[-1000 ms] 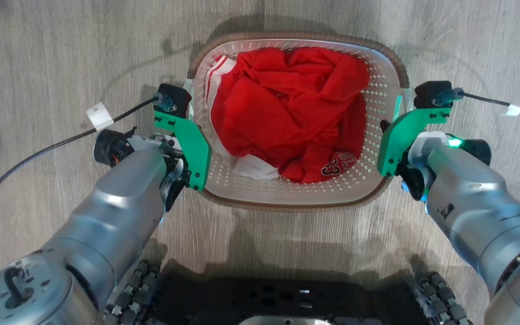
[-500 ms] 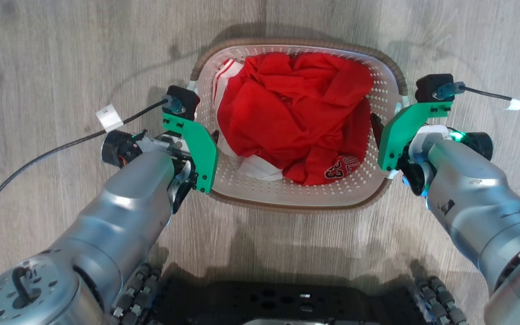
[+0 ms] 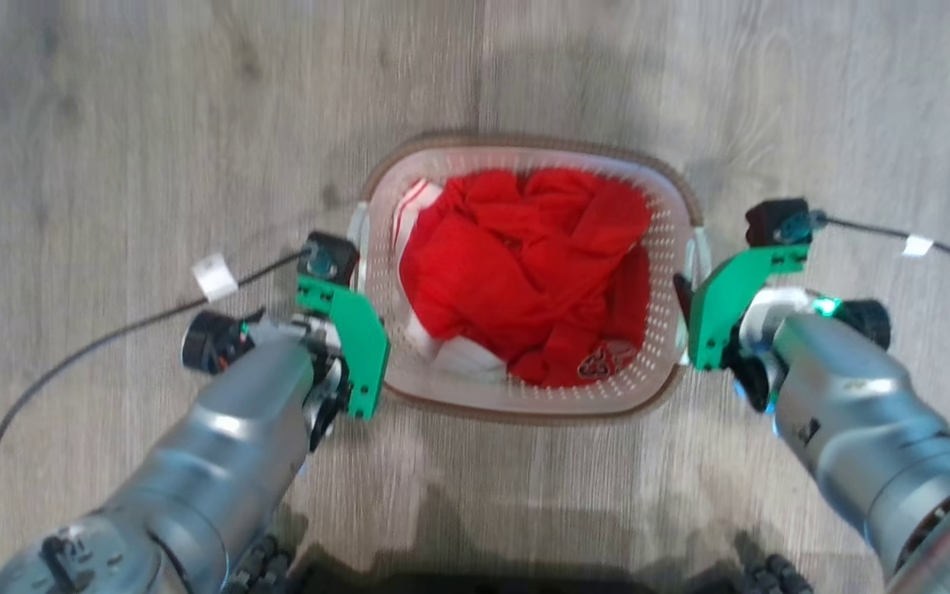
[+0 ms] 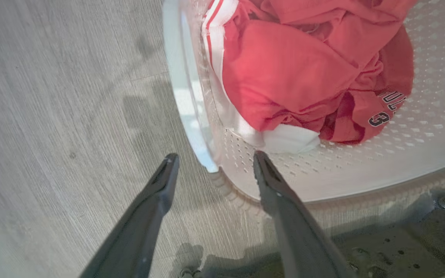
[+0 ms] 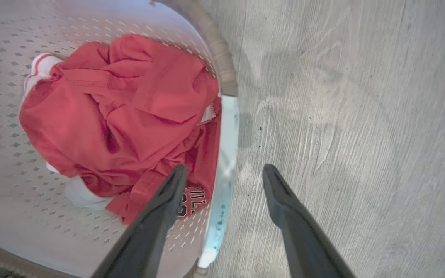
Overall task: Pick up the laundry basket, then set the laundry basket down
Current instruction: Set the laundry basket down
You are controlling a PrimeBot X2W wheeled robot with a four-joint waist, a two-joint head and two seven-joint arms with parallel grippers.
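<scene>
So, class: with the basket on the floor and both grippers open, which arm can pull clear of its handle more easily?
Probably left. The left gripper brackets only the end of the laundry basket's handle; the right gripper sits deeper along its handle, one finger over the red clothes.

Black letters "UL" and a "3" are partly readable on the red garment point(image 4: 303, 77).
</scene>
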